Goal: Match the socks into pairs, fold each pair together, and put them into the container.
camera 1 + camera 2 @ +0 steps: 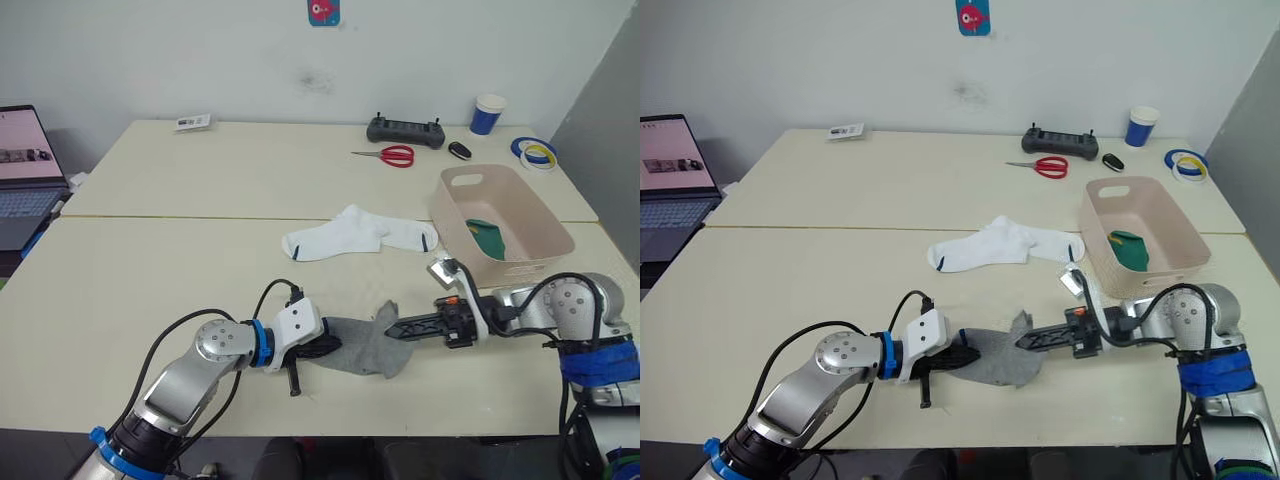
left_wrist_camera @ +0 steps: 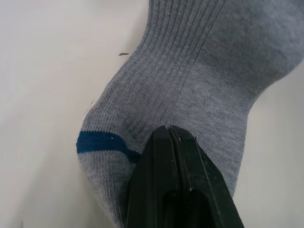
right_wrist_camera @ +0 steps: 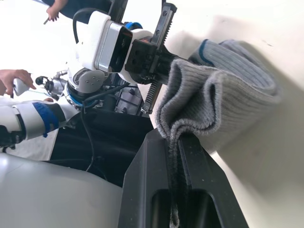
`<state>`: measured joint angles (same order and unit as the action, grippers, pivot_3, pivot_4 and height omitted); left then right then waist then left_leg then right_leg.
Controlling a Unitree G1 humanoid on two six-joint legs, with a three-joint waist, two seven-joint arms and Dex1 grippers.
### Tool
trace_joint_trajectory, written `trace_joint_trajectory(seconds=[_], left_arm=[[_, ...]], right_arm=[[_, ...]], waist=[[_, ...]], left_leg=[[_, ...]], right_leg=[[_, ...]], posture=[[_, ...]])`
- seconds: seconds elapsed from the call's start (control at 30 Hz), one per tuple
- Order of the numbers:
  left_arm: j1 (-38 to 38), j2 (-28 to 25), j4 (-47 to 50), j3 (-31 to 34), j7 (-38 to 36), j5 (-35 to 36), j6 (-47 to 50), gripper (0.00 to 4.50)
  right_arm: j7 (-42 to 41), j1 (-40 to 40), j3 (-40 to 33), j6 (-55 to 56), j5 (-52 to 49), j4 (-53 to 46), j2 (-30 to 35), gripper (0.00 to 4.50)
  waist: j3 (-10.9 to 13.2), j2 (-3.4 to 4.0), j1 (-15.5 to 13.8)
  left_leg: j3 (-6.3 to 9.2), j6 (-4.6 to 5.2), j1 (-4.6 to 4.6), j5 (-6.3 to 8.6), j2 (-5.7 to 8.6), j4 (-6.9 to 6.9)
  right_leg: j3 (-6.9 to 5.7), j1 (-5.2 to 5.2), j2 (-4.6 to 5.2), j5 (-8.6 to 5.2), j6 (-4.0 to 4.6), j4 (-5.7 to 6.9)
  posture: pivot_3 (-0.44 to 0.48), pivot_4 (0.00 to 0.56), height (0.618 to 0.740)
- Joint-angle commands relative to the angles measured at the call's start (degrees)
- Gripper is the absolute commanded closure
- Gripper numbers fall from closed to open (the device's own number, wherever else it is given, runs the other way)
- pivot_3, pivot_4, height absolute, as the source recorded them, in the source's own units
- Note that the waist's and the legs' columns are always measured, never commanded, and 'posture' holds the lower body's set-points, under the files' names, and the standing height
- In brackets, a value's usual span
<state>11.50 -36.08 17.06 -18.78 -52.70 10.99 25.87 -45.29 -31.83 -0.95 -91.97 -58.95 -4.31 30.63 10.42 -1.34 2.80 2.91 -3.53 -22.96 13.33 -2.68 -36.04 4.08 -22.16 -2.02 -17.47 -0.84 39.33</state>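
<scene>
My left gripper [image 2: 169, 129]: fingers closed together, tips pressed on the grey sock [image 1: 365, 344] near its blue band, on the near table [image 1: 150, 330]. My right gripper [image 1: 392, 327]: fingers clamped on the same sock's opposite edge, fabric bunched and lifted between them. White socks [image 1: 355, 233]: lying together mid-table, apart from both grippers. Container [image 1: 520, 235]: at my right beside the white socks; holds a dark green sock [image 1: 488, 236].
</scene>
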Motion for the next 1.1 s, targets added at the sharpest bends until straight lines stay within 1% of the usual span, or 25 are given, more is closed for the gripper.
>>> trace_joint_trajectory(seconds=[0.03,0.13,0.33,0.43,0.57,0.63,0.67,0.83,0.87,0.9,1.0,1.1], left_arm=[[-0.2,-0.1,-0.6,-0.6,0.2,-1.0,0.8,4.5],[-0.1,-0.6,-0.2,-0.3,0.1,-1.0,1.2,4.5],[-0.4,-1.1,0.2,0.0,0.1,-1.1,1.7,4.5],[-0.4,-1.1,0.4,0.0,0.2,-1.1,2.1,4.5],[-0.5,-0.9,0.7,-0.1,0.5,-1.1,2.4,4.5],[-0.5,-0.9,0.7,-0.1,0.5,-1.1,2.5,4.5],[-0.5,-1.0,0.7,-0.1,0.5,-1.1,2.5,4.5],[-0.3,-1.0,0.5,-0.1,0.4,-1.1,2.5,4.5],[-0.2,-1.0,0.4,-0.1,0.3,-1.1,2.5,4.5],[0.0,-1.1,0.2,0.0,0.3,-1.1,2.4,4.5],[0.2,-1.3,-0.2,0.2,0.1,-1.2,2.3,4.5],[0.4,-1.6,-0.5,0.5,0.1,-1.2,2.5,4.5]], right_arm=[[3.3,0.3,0.2,0.6,1.3,-1.9,-2.7,4.47],[6.2,-0.5,-0.7,0.3,2.2,-1.1,-6.6,4.47],[8.1,-0.3,-1.0,0.1,2.7,-1.3,-9.4,4.47],[9.2,-0.5,-2.3,-0.5,2.2,-0.1,-11.0,3.66],[10.8,-1.6,-5.0,-0.5,2.4,1.9,-13.0,2.33],[11.2,-2.3,-6.4,-0.5,-0.5,3.1,-13.2,1.61],[11.3,-2.6,-6.8,-0.5,-1.9,3.4,-13.1,1.38],[13.9,-2.9,-7.8,-0.5,-7.6,4.2,-13.2,1.38],[13.5,-2.6,-7.7,-0.5,-7.0,2.9,-12.9,1.38],[12.1,-1.7,-6.0,1.2,-5.7,0.3,-11.5,1.38],[5.3,1.7,2.1,12.6,1.8,-7.4,-5.3,1.38],[-3.9,4.8,8.7,30.9,12.1,-11.8,-0.5,1.98]], waist=[[0.0,0.0,0.1],[0.0,0.0,0.1],[0.0,0.01,0.3],[0.0,0.02,0.4],[0.0,0.02,0.4],[0.0,0.02,0.4],[0.0,0.02,0.4],[0.0,0.02,0.4],[0.0,0.02,0.5],[0.0,0.02,0.4],[0.0,0.03,0.3],[0.0,0.04,0.4]], left_leg=[[0.0,0.0,0.0,0.0,0.0,0.0],[0.0,0.0,0.0,0.0,0.0,0.0],[0.01,0.0,0.01,0.0,0.0,0.0],[0.01,0.0,0.01,0.0,-0.01,0.0],[0.01,0.0,0.02,0.0,-0.01,0.0],[-0.01,0.0,0.02,0.0,-0.01,0.0],[-0.01,0.0,0.02,0.0,-0.01,0.0],[0.0,0.0,0.02,0.0,-0.01,0.01],[0.01,0.0,0.02,0.0,-0.01,0.01],[0.0,0.0,0.02,0.0,-0.01,0.01],[0.0,0.0,-0.01,0.0,0.0,0.01],[0.0,0.01,0.0,0.01,-0.01,0.02]], right_leg=[[0.0,0.0,0.0,0.0,0.0,0.01],[0.01,-0.01,0.0,0.0,0.0,0.04],[0.0,-0.02,0.0,0.0,0.0,0.06],[0.0,-0.03,0.0,0.0,0.0,0.07],[0.0,-0.03,-0.01,0.0,0.0,0.11],[0.02,-0.03,-0.01,0.0,0.0,0.11],[0.01,-0.03,-0.01,0.0,0.0,0.11],[0.01,-0.03,-0.01,0.0,0.0,0.1],[0.01,-0.03,-0.01,0.0,0.0,0.1],[0.01,-0.03,-0.01,0.0,0.0,0.1],[-0.01,-0.04,0.0,0.0,0.0,0.06],[-0.01,-0.04,0.0,-0.01,-0.01,0.01]], posture=[[0.0,0.15,0.74],[0.0,0.15,0.74],[0.0,0.15,0.74],[0.0,0.15,0.74],[0.0,0.15,0.74],[0.0,0.15,0.74],[0.0,0.15,0.74],[0.0,0.15,0.74],[0.0,0.15,0.74],[0.0,0.15,0.74],[0.0,0.15,0.74],[0.0,0.15,0.74]])
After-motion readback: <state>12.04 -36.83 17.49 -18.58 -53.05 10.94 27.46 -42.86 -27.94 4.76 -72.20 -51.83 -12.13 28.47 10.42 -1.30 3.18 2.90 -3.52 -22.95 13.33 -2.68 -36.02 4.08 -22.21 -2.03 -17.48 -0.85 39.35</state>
